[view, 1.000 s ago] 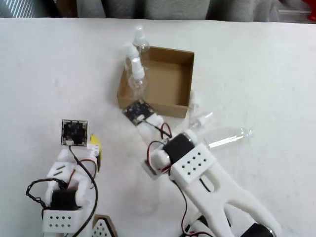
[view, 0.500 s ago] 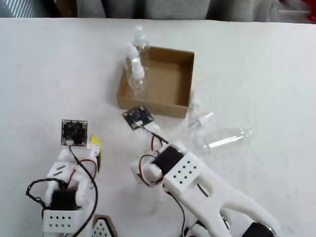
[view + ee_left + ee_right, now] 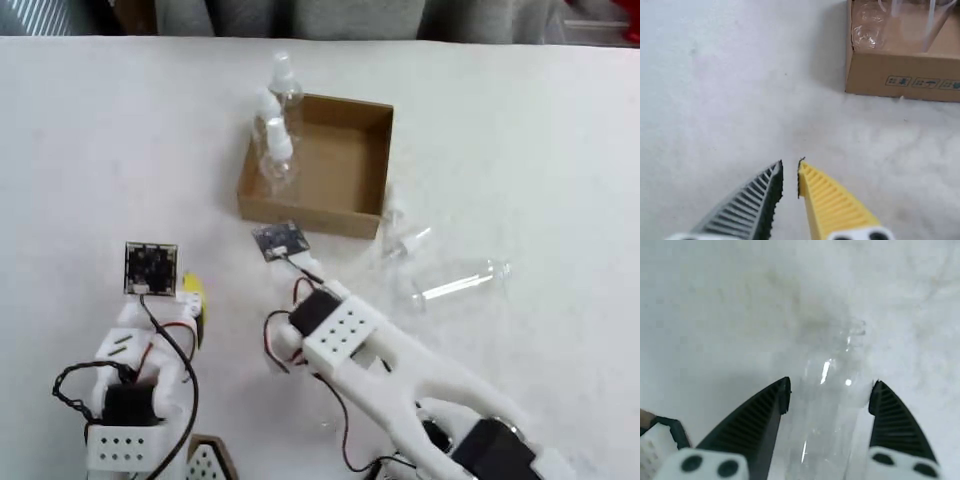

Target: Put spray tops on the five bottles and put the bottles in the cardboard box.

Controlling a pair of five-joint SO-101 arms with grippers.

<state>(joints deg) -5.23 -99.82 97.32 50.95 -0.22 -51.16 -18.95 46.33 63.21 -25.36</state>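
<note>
The cardboard box [image 3: 345, 160] stands at mid-table, also seen in the left wrist view [image 3: 900, 75]. Two clear bottles with spray tops [image 3: 276, 150] stand at its left wall and a third [image 3: 284, 78] is in its back left corner. In the right wrist view a clear bottle [image 3: 827, 405] with an open neck lies between the black fingers of my right gripper [image 3: 830, 387], which is open around its body. The right arm [image 3: 340, 335] sits in front of the box. My left gripper [image 3: 790, 167] is shut with nothing in it, low over the table, left of the box.
Right of the box a clear bottle [image 3: 455, 280] lies on its side, with a loose spray top [image 3: 405, 242] beside it. The left arm [image 3: 140, 380] rests at the near left. The white table [image 3: 120, 140] stretches wide to the left and far right.
The right arm has drawn back from the box's front wall toward the near edge and a little left. The left arm, box and bottles have not moved.
</note>
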